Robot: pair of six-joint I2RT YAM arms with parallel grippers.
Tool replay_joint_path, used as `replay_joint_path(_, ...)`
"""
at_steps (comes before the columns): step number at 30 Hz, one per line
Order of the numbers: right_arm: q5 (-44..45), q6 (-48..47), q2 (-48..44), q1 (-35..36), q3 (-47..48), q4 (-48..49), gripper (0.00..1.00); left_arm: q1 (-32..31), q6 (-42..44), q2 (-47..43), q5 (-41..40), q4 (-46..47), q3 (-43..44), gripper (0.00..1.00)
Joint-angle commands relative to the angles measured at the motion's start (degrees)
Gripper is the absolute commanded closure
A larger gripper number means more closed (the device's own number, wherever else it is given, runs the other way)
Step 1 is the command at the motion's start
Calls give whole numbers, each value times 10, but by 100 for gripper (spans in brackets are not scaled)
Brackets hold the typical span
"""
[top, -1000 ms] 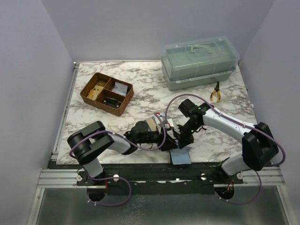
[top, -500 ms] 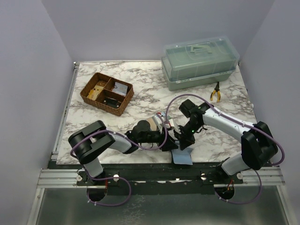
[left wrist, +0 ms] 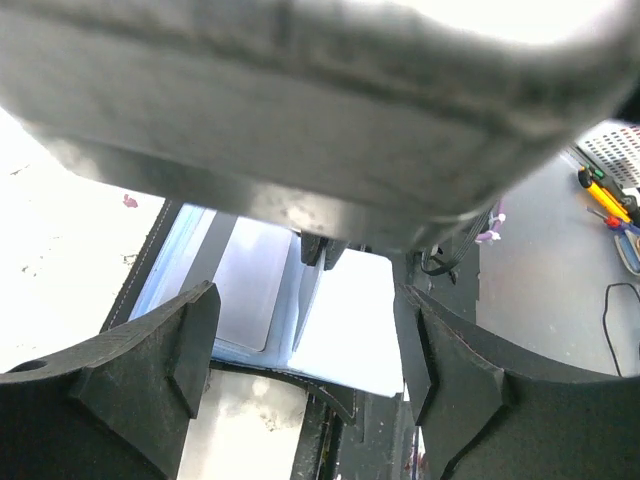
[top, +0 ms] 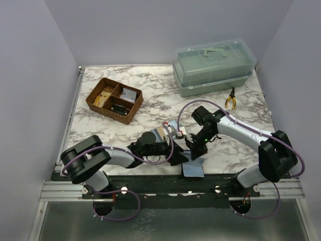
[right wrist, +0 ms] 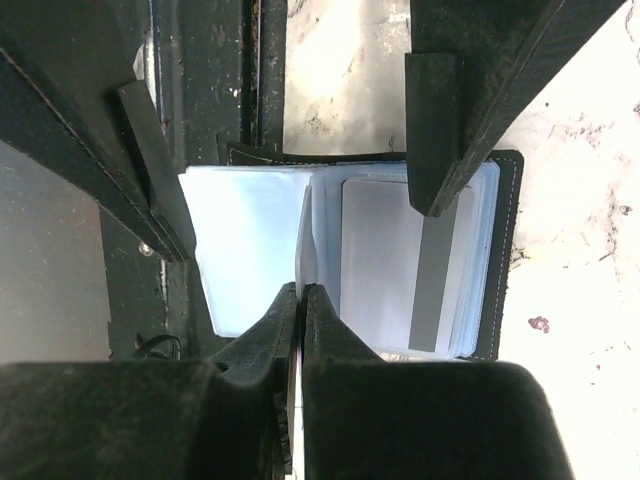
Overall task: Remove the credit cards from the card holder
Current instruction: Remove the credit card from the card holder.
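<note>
The black card holder (top: 193,169) is held open in the air over the table's near edge by my right gripper, its pale blue inside up (right wrist: 250,250). One credit card (right wrist: 385,260) with a dark stripe lies flat in the back half. A pale sleeve of the holder stands on edge at the fold, and my right gripper (right wrist: 302,288) is shut on it from above (top: 195,152). My left gripper (left wrist: 305,370) stands open astride the holder, its fingers (right wrist: 160,180) on either side and touching nothing.
A brown wicker divided tray (top: 114,100) sits at the back left. A lidded grey-green plastic box (top: 213,68) stands at the back right with yellow-handled pliers (top: 230,99) in front of it. The table's metal rail (top: 150,185) runs right under the holder.
The left gripper's jaws have spread wider and its arm has swung lower and to the left. The right gripper stays pinched on the upright sleeve.
</note>
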Motion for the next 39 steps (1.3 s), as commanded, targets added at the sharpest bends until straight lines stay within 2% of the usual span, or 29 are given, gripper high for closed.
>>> replay_joint_path(1,-40,0,-15,-2,4,7,97,-11,21,-7,-22,12,-10,23)
replay_joint_path(5,-44,0,-15,-3,4,11,97,-28,43,6,-35,25,-9,23)
replay_joint_path(11,-55,-3,-17,-8,-2,14,96,-38,56,13,-59,95,-37,25)
replay_joint_path(18,-64,-5,-15,-9,-1,14,96,-46,53,49,-53,97,-12,31)
replay_joint_path(23,-65,-2,-14,-9,-4,16,96,-48,49,60,-53,97,-5,39)
replay_joint_path(28,-66,0,-13,-9,-5,18,95,-49,41,75,-43,96,5,60)
replay_joint_path(31,-68,1,-15,-10,-4,18,94,-50,40,85,-44,94,8,68)
replay_joint_path(33,-69,2,-18,-10,-4,18,92,-50,39,87,-44,94,9,84)
replay_joint_path(34,-68,5,-21,-11,-5,19,90,-50,38,85,-45,94,7,96)
replay_joint_path(35,-67,7,-24,-12,-7,22,87,-50,36,81,-51,95,5,100)
replay_joint_path(39,-71,19,-39,-31,-21,33,65,-50,24,49,-102,97,-21,100)
